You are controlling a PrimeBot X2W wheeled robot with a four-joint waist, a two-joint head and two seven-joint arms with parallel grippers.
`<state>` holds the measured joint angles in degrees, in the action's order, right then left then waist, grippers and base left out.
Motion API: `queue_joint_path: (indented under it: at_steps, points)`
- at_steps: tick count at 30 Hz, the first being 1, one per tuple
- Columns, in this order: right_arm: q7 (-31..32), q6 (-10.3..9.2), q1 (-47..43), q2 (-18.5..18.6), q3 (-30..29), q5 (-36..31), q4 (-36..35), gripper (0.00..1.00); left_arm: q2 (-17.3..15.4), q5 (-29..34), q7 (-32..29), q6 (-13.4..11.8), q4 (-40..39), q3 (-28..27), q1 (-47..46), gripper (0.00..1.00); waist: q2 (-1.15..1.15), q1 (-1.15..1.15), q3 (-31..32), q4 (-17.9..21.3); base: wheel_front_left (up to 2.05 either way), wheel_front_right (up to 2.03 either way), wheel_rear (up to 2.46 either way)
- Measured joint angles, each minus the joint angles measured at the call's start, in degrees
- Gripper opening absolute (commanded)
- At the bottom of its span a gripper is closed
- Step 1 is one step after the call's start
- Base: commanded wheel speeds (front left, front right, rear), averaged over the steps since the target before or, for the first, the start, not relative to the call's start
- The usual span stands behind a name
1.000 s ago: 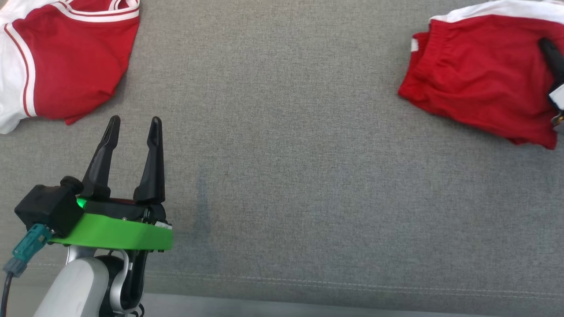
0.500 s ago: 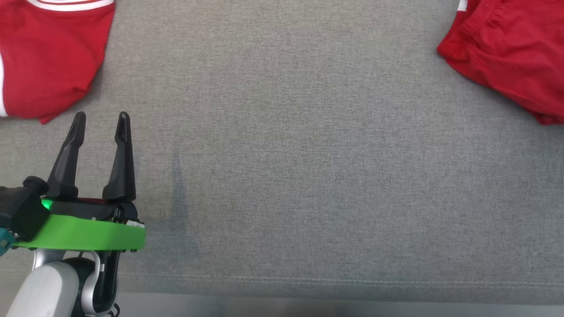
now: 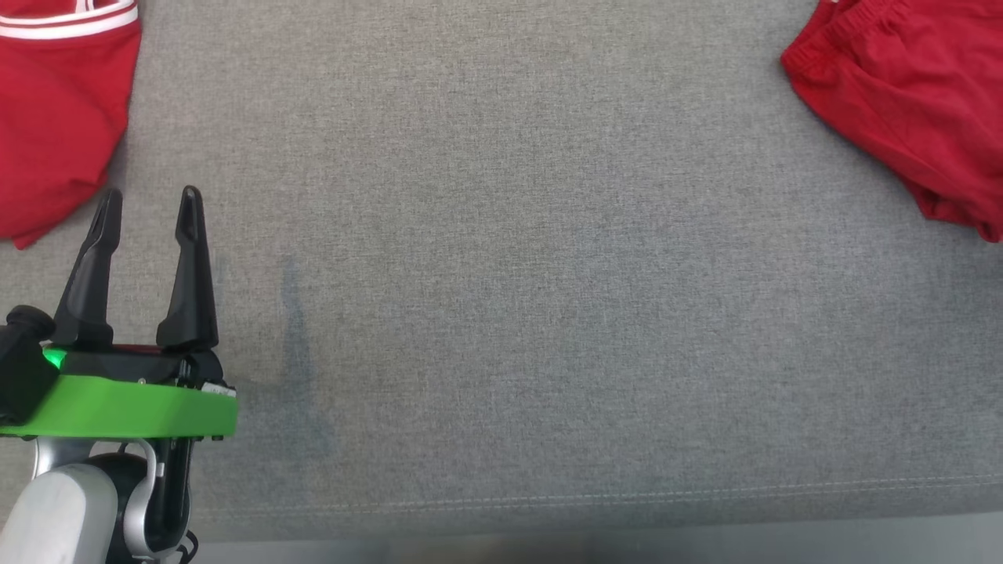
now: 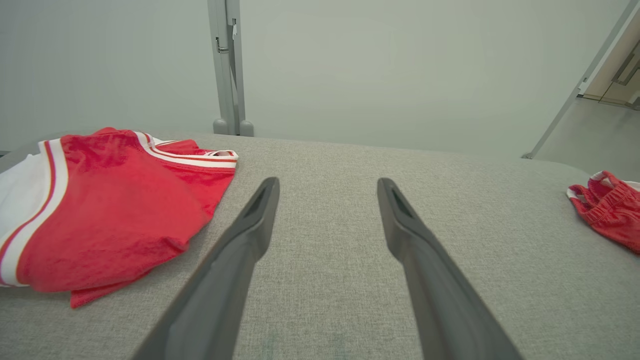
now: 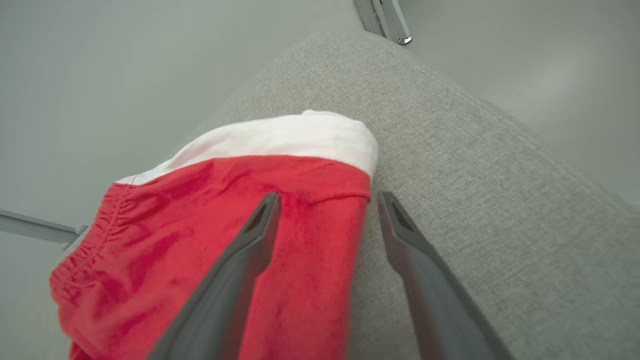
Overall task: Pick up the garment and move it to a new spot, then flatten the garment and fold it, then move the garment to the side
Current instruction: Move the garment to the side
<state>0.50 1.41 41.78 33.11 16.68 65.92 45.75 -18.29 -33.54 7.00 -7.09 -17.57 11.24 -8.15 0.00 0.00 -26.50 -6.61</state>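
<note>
Grey cushion (image 3: 509, 274); shorts (image 3: 901, 102) cut off at edge; left pincer (image 3: 149, 200), right pincer (image 5: 327, 200) agape, empty.

The right tool (image 5: 327, 197) has let go. A second ago one of its dark fingers lay on the red shorts (image 5: 190, 235) at the right edge of the head view. Now, in the right wrist view, its fingers stand apart with the shorts' red edge beneath them. The head camera has swung too, tilting the whole picture: the shorts sit higher at the right, the red jersey (image 3: 55, 117) further off left, and the left tool (image 3: 152, 196) nearer the left edge.
</note>
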Motion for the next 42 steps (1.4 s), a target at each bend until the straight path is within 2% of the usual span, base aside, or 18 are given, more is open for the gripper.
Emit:
queue_joint_path:
  at_steps: [6,11,15,18,23,28,33,39,42]
  points:
    - [-1.38,-0.08,-2.24,-0.05,0.94,-1.53,2.53,1.00,1.35,0.03,-0.40,0.00,-0.01,-0.15,0.01,1.00,0.00,0.00,1.12,0.67,0.00,0.00,0.00]
    - [-5.31,0.32,-5.24,0.13,1.88,-3.72,3.18,1.00,2.67,0.01,0.20,-0.01,0.67,-0.33,0.02,1.00,0.00,0.00,2.74,0.98,0.00,0.00,0.00]
    - [-11.34,1.56,-5.55,0.44,1.23,-5.00,1.14,1.00,3.11,0.00,1.16,-0.01,2.24,-0.89,0.13,1.00,0.00,0.00,4.46,1.19,0.00,0.00,0.00]
    - [-15.73,1.60,-6.53,1.44,2.23,-8.62,-0.96,1.00,3.45,0.00,1.98,-0.01,3.47,-1.36,0.41,1.00,0.00,0.00,6.03,1.32,0.00,0.00,0.00]
    - [-16.07,1.43,-8.77,1.42,4.52,-14.27,-5.57,1.00,3.59,0.00,2.69,-0.02,6.45,-1.68,2.88,1.00,0.00,0.00,8.99,1.56,0.00,0.00,0.00]
    - [-15.57,-0.36,-11.70,-0.70,6.77,-18.95,-10.67,1.00,3.65,0.01,3.22,-0.02,9.40,-1.64,5.28,1.00,0.00,0.00,12.23,1.99,0.00,0.00,0.00]
    - [-15.49,-2.60,-14.89,-5.58,7.04,-22.96,-17.90,1.00,3.71,0.03,3.67,-0.03,11.89,-1.46,8.01,1.00,0.00,0.00,15.55,2.75,0.00,0.00,0.00]
    - [-15.49,-5.63,-20.43,-9.72,7.82,-26.77,-24.08,1.00,3.41,0.21,3.72,-0.03,14.57,-1.54,12.30,1.00,0.00,0.00,18.77,4.77,0.00,0.00,0.00]
    - [-15.49,-6.20,-23.56,-10.76,8.33,-28.95,-26.09,1.00,3.26,0.60,3.99,-0.03,15.81,-1.65,13.54,1.00,0.00,0.00,19.97,6.11,0.00,0.00,0.00]
